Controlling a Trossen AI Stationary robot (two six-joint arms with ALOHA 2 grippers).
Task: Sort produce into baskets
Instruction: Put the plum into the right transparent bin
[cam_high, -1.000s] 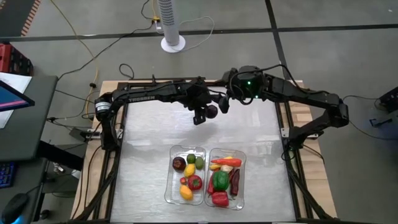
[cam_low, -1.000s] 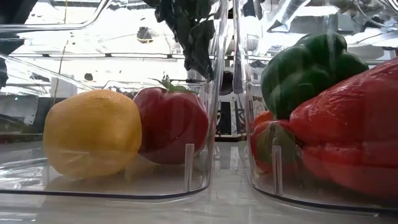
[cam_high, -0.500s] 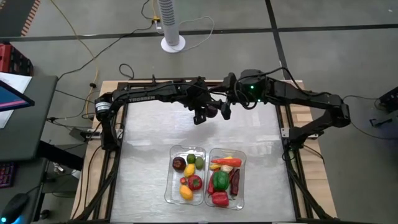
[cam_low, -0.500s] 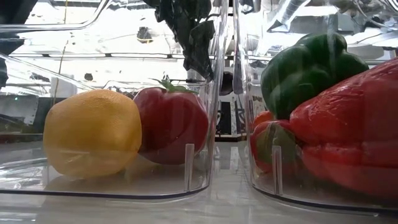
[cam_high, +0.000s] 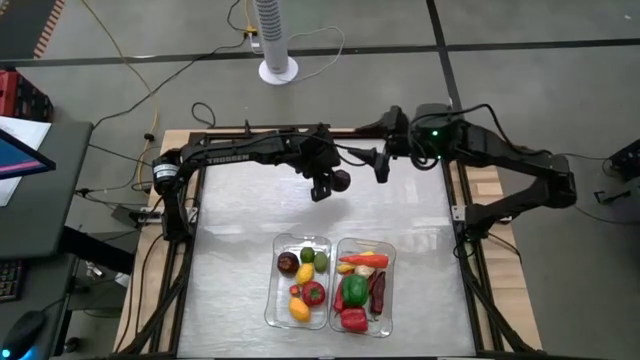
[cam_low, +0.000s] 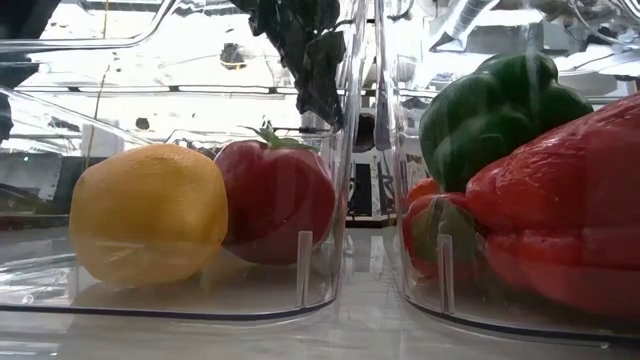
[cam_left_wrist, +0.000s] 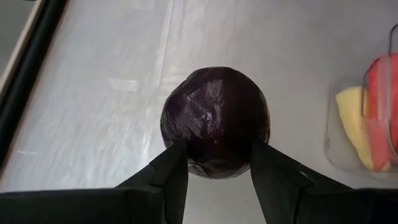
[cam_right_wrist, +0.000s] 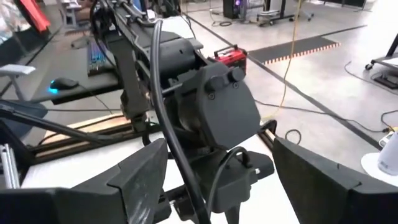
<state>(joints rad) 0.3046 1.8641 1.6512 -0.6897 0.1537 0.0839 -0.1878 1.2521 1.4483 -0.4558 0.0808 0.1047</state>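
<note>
Left gripper (cam_high: 338, 184) clamped on a dark purple round piece (cam_left_wrist: 216, 122), held above the far middle of the table (cam_high: 240, 230), clear of the surface. Right gripper (cam_high: 382, 166) just beside it toward the right, fingers apart, holding nothing. Two clear baskets sit side by side at the near middle: left basket (cam_high: 272, 300) with yellow, red, green pieces; right basket (cam_high: 391, 262) with green pepper, red pepper, chillies.

light: bright, even | glare: on table (cam_high: 250, 215) | low view: near tubs (cam_low: 345, 150) blurred
</note>
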